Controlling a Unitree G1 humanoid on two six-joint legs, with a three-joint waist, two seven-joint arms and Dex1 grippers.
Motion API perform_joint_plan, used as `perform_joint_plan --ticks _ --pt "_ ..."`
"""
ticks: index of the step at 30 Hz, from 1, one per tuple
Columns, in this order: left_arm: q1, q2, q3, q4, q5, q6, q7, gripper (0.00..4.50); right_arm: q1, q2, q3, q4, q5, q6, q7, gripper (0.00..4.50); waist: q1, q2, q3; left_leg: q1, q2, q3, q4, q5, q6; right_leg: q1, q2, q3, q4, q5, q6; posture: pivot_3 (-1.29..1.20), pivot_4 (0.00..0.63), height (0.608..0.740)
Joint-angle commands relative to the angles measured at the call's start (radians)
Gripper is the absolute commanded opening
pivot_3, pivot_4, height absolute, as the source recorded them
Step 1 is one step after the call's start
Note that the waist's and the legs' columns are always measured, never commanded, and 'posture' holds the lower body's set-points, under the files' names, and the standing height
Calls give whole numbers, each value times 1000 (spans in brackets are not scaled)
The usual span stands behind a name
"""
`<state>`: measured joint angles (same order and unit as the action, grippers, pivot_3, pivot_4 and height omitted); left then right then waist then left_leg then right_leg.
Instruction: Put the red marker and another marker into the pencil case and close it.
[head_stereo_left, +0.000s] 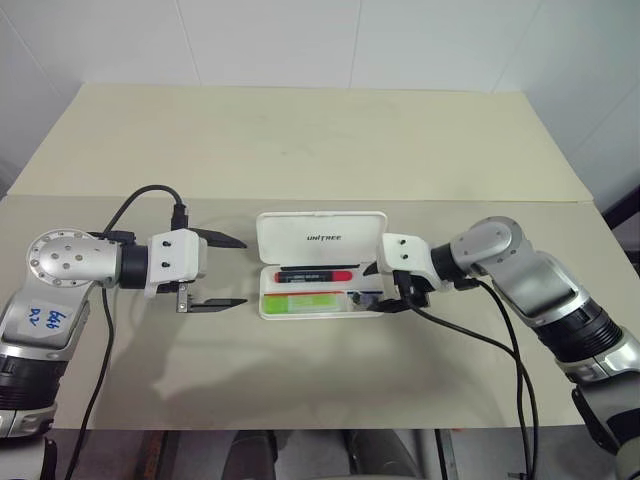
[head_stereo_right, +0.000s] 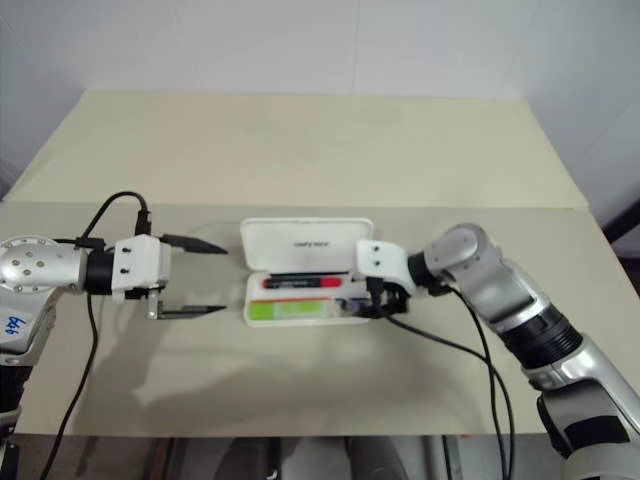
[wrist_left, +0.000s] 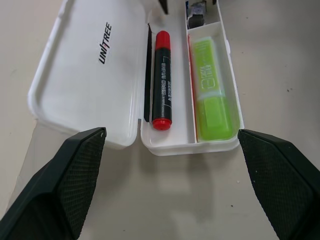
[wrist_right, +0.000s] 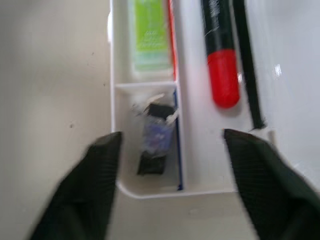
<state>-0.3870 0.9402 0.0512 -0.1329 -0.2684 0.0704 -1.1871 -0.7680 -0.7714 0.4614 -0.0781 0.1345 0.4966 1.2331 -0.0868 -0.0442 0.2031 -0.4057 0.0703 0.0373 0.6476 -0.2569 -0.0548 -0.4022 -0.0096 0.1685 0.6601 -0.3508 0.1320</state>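
The case (head_stereo_left: 320, 265) lies open near the middle of the table (head_stereo_left: 300, 150), its lid (head_stereo_left: 320, 237) folded back away from the robot, its tray toward it; the red marker (head_stereo_left: 315, 275) lies in the tray's compartment next to the hinge, and the green marker (head_stereo_left: 300, 301) lies in the compartment nearest the robot; a small dark object (wrist_right: 152, 145) sits in a little pocket at the tray's right end, beside the green marker; so both markers look to be in, and what is left, as I judge it, is only swinging the lid over and pressing it shut.

The right gripper (wrist_right: 167, 145) hangs at the tray's right end, its fingers spread with nothing between them, straddling that end's rim; whether they touch the rim I cannot tell; it needs to lift clear before the lid can come down, or it would be caught under it.

The left gripper (head_stereo_left: 222, 271) hovers just left of the case, apart from it, fingers spread wide and empty, pointing toward the case's left end.

Behind the lid the table is bare a long way back, so there is room to reach over and hook the lid's far edge; the table's near edge runs in front of the case; a seam (head_stereo_left: 100, 196) crosses the table behind the case.
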Motion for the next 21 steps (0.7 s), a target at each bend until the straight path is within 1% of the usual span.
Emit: perform_joint_plan --ticks 1,6,8,12,15,17,21 --pt "-10 11 28 -22 -6 -3 13 4500 -27 32 -91 -2 41 -26 -3 4488 0 0 0 0 0 0 0 0 0 0 0 0 0 0 0 0 150 740" --pt "-27 6 21 -6 2 -12 18 4500 15 92 -291 -38 226 -117 27 4488 1 0 0 0 0 0 0 0 0 0 0 0 0 0 0 0 150 740" --pt "-37 4 18 6 4 -18 17 4500 34 94 -333 -58 275 -122 43 4488 3 0 0 0 0 0 0 0 0 1 0 -1 0 0 0 0 150 740" --pt "-85 -6 14 60 3 -28 18 4500 84 114 -431 -99 358 -159 26 4488 3 0 0 0 0 -1 0 0 0 2 0 -2 0 0 0 0 150 740" --pt "-122 -14 16 95 -6 -23 19 4500 132 80 -466 -125 373 -179 47 4488 3 0 0 0 0 -1 1 0 0 2 0 -2 0 0 1 0 150 740" --pt "-142 -19 25 118 -16 -14 19 4500 153 59 -501 -135 410 -147 51 4488 3 0 0 0 -1 -1 1 0 0 2 0 -2 0 0 1 0 150 740" --pt "-184 -22 53 175 -44 15 20 4500 228 -23 -558 -163 470 -80 72 4488 3 0 0 1 -1 -1 1 0 0 2 0 -2 0 0 1 0 150 740"
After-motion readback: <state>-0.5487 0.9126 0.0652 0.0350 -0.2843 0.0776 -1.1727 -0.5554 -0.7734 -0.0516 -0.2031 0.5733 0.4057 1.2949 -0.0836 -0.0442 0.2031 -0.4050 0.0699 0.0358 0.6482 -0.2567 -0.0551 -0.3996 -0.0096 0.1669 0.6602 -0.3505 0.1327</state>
